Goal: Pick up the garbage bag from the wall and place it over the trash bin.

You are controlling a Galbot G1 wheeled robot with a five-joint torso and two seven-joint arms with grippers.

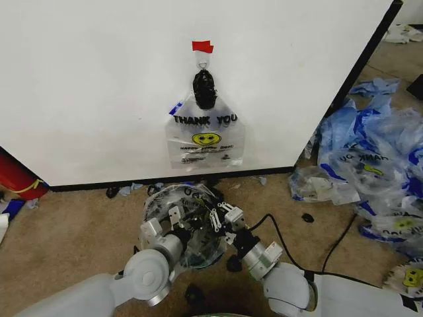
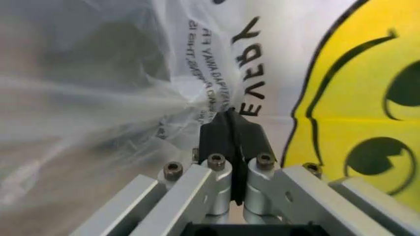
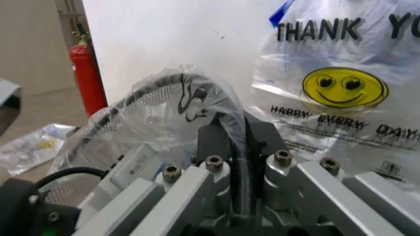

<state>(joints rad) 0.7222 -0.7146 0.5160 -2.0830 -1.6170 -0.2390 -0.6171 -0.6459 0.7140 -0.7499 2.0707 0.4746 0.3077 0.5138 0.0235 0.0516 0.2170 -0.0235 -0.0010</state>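
Stretching a garbage bag (image 1: 188, 221) over the trash bin (image 1: 165, 201) is the step in hand: both end effectors sit at the bin, which stands on the floor (image 1: 66, 231) just in front of the black base strip (image 1: 132, 183) of the wall (image 1: 99, 79). The left end effector (image 1: 164, 228) is pressed together on clear film, its black pads pinching plastic right beside the yellow smiley print in its wrist view. The right end effector (image 1: 221, 216) is likewise closed, nipping a fold of film against the wire-mesh rim, which shows through the plastic in its wrist view. Another bag (image 1: 206, 135) with THANK YOU lettering hangs from the hook (image 1: 202, 64) under the red tape (image 1: 202, 46), above and just behind the bin. A heap of loose bags (image 1: 370, 172) lies on the floor towards the right end of the wall, well apart from the bin.

To do this well, I judge the two pinches should pull apart evenly and downward, so the bag's mouth rolls past the rim all round instead of bunching on one side. The film looks thin and slippery; a sharp tug could tear it or tip the light bin. Keeping both grips low should steady it.
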